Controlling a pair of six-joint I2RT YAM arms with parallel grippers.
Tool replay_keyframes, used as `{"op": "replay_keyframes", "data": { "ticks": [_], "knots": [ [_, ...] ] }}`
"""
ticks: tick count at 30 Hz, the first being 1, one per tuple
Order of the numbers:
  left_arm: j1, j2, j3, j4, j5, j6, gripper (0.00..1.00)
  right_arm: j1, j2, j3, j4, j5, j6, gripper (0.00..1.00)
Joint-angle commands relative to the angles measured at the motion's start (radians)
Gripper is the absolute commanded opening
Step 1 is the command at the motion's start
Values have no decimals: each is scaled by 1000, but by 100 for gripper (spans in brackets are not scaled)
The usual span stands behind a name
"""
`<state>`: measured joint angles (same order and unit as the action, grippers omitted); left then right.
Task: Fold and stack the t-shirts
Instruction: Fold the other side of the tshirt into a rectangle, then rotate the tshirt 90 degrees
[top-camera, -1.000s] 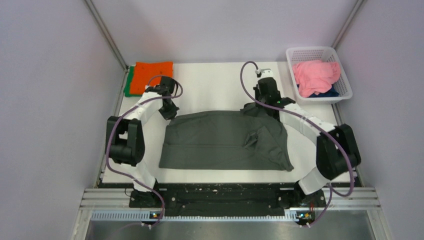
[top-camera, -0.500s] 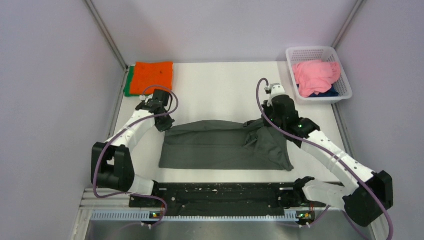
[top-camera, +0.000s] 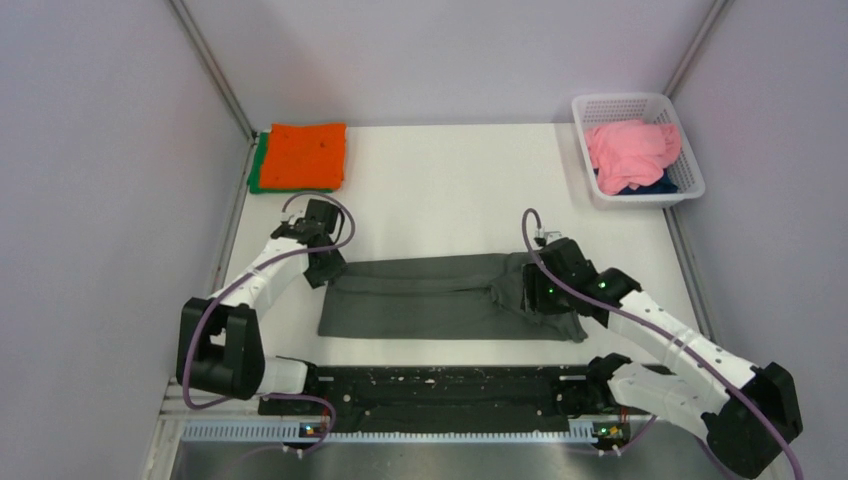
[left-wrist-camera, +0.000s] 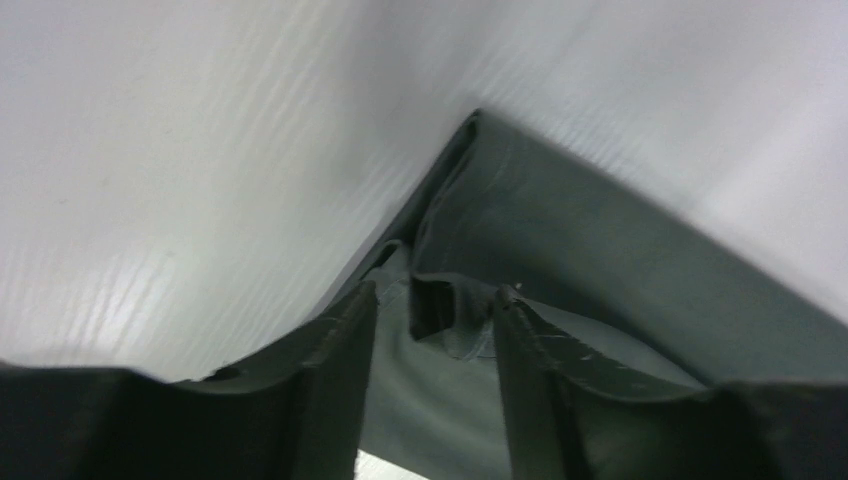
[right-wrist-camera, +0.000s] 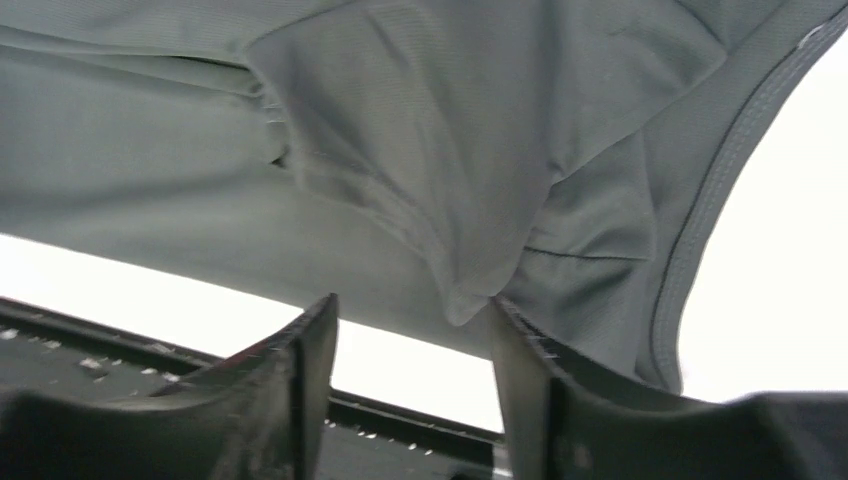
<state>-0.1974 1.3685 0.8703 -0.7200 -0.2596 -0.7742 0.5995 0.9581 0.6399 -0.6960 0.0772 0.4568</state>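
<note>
**Left pincer** (top-camera: 325, 270): jaws stand moderately apart. It sits low over the far left corner of the dark grey t-shirt (top-camera: 430, 300). In the left wrist view, a small fold of the shirt's edge (left-wrist-camera: 450, 310) lies between the fingers (left-wrist-camera: 340, 350), with a gap showing on one side.

**Right pincer** (top-camera: 540, 303): jaws stand moderately apart. It sits low over the bunched right end of the same shirt. In the right wrist view, a hanging tip of cloth (right-wrist-camera: 465, 295) lies just beside one finger (right-wrist-camera: 520, 370); bare desk (top-camera: 440, 190) shows through the gap.

**Dark grey t-shirt**: spread flat as a long band on the desk, reaching from one pincer to the other.

**Other items**:
- Orange t-shirt (top-camera: 308, 155), folded on a green t-shirt (top-camera: 257, 172): beyond the left pincer, well apart.
- Basket (top-camera: 625, 102) holding a pink t-shirt (top-camera: 630, 150) and a navy t-shirt (top-camera: 645, 185): beyond the right pincer and to its right.
</note>
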Motion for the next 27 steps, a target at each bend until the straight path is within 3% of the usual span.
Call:
{"op": "replay_keyframes", "data": {
  "ticks": [1, 5, 6, 11, 15, 20, 27],
  "knots": [
    [1, -77, 10, -103, -116, -38, 56, 16, -89, 58, -9, -59, 38, 66],
    [1, -121, 50, -92, -49, -43, 64, 14, -97, 93, 32, 20, 64, 97],
    [1, -126, 61, -75, -12, -38, 67, 15, -95, 87, 54, 33, 84, 98],
    [-10, -121, 76, 82, 236, -2, 78, 15, -47, 9, 204, -2, 166, 99],
    [-37, -29, 61, 221, 401, 25, 83, 1, 50, -29, 269, 18, 218, 99],
    [-37, 104, 45, 187, 424, 52, 83, -84, 158, -92, 299, -70, 276, 99],
    [-36, 90, -121, 187, 366, 44, 83, -220, 231, -179, 388, -163, 296, 98]
  ]
}}
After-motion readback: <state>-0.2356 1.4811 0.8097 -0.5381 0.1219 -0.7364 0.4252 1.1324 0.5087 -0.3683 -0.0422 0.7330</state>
